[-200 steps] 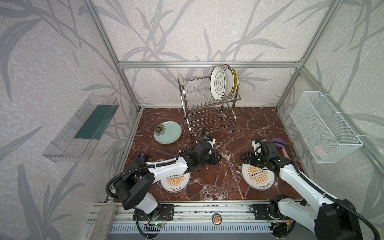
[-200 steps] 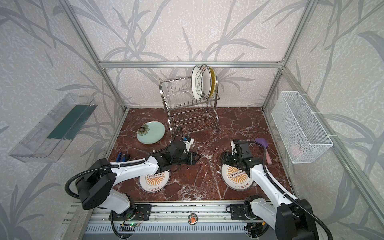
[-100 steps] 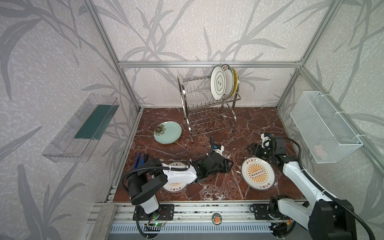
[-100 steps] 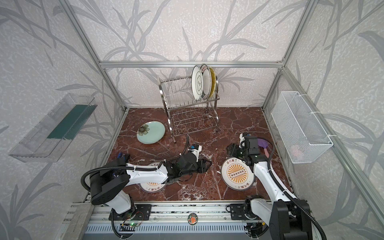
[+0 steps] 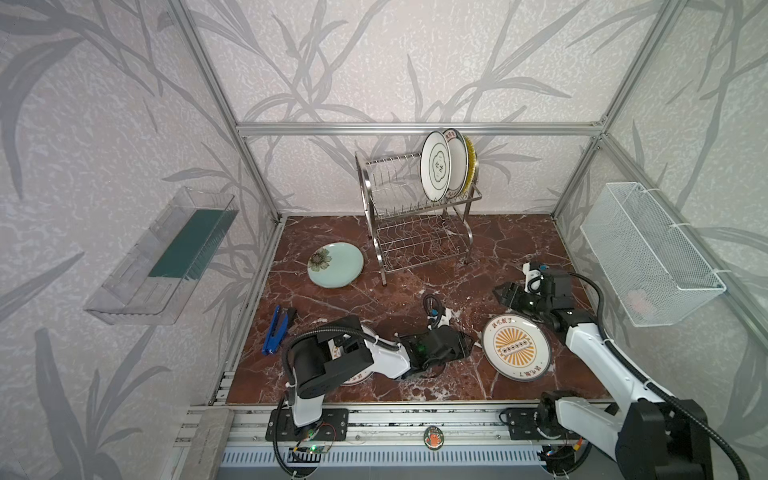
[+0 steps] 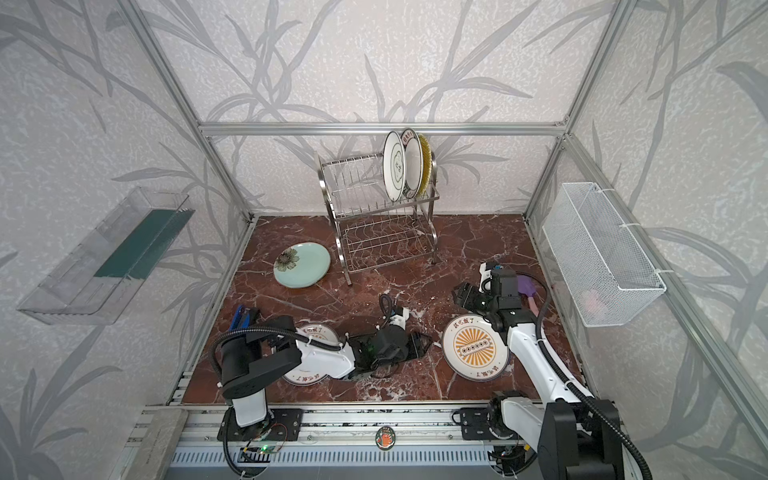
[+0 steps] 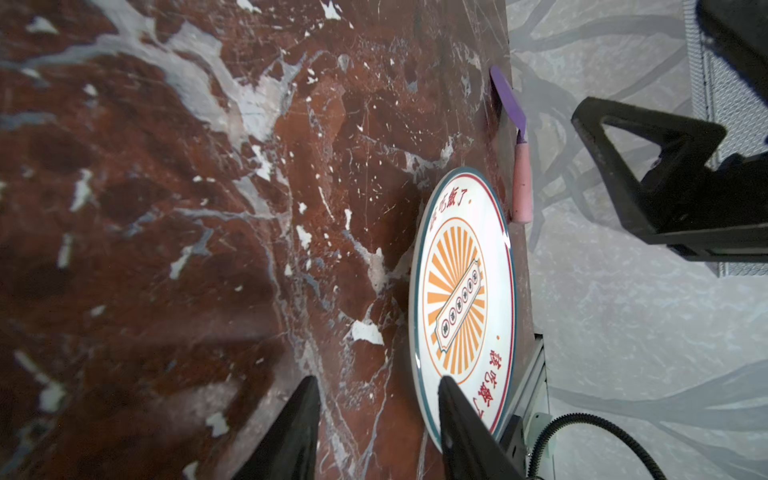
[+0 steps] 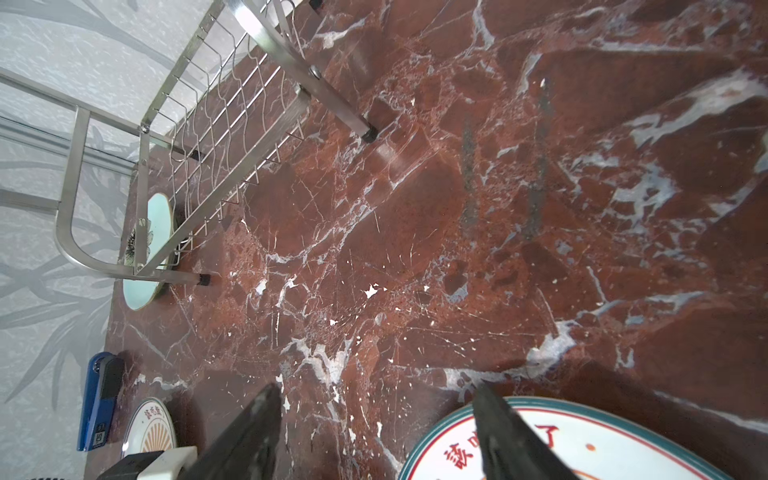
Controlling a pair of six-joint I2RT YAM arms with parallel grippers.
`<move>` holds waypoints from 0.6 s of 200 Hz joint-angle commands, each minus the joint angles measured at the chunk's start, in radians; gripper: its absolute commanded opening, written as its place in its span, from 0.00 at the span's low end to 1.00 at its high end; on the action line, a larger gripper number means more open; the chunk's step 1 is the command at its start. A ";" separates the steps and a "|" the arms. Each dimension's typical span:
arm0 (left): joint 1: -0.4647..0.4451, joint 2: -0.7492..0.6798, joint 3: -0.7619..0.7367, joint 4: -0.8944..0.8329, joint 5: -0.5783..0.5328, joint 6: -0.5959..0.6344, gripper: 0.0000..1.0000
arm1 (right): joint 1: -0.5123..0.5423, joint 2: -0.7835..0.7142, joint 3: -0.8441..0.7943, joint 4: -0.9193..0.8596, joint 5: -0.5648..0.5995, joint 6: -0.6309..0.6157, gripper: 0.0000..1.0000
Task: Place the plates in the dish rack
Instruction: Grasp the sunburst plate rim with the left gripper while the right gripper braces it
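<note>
Red-brown marble tabletop (image 5: 415, 299): a shiny 2-tier steel wire dish rack (image 5: 386, 195) at far centre holds 3 upright plates (image 5: 435, 170); a pale celadon flower plate (image 5: 336, 266) lies left of it. Left gripper (image 7: 378, 380) and right gripper (image 8: 376, 388), jaws apart and empty, border the near-right white orange-sunburst plate (image 5: 516, 347).

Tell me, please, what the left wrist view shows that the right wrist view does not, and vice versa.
Only the left wrist view shows the purple-and-pink spatula by the edge of the marble table and the open left gripper. Only the right wrist view shows the dish rack, the celadon plate beyond its leg, a blue tool, the left-hand sunburst plate and the open right gripper. Both show the table and the right-hand sunburst plate lying flat.
</note>
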 commanded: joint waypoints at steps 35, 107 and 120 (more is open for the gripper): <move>-0.006 0.094 0.075 0.078 0.031 -0.082 0.44 | -0.005 -0.029 -0.021 0.044 -0.029 0.019 0.73; -0.011 0.181 0.172 0.061 0.098 -0.102 0.41 | -0.010 -0.056 -0.031 0.036 -0.026 0.018 0.73; -0.011 0.186 0.193 0.042 0.109 -0.099 0.39 | -0.013 -0.060 -0.029 0.031 -0.024 0.015 0.73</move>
